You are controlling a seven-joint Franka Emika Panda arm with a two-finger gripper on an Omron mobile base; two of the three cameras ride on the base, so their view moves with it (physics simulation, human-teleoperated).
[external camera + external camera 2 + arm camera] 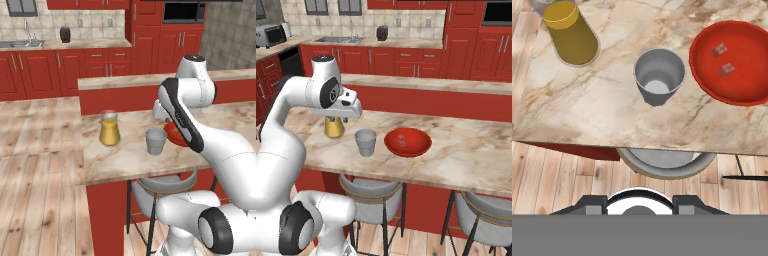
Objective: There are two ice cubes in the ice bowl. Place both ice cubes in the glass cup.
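**Hand view: both ice cubes seen in the red bowl, cup standing beside it**

In the hand view, the marble counter [612, 107] is seen from above. The glass cup [659, 75] stands upright near the middle of it, and its inside looks bare. Just to its right lies the ice bowl [739, 92], close to the cup but not touching it. Two ice cubes [719, 49] [726, 69] are seen inside the bowl, near each other on its left half. To the left of the cup, well apart from it, a jug of orange-yellow liquid [571, 37] is placed. Below the counter's near edge, a grey stool seat [664, 162] and a wooden floor [557, 180] are seen.

In the right base view, the same row is shown: jug [334, 127], cup [365, 142], bowl [408, 141], left to right. The gripper is held above the counter over the jug's side, and whether its fingers are spread or closed cannot be told.
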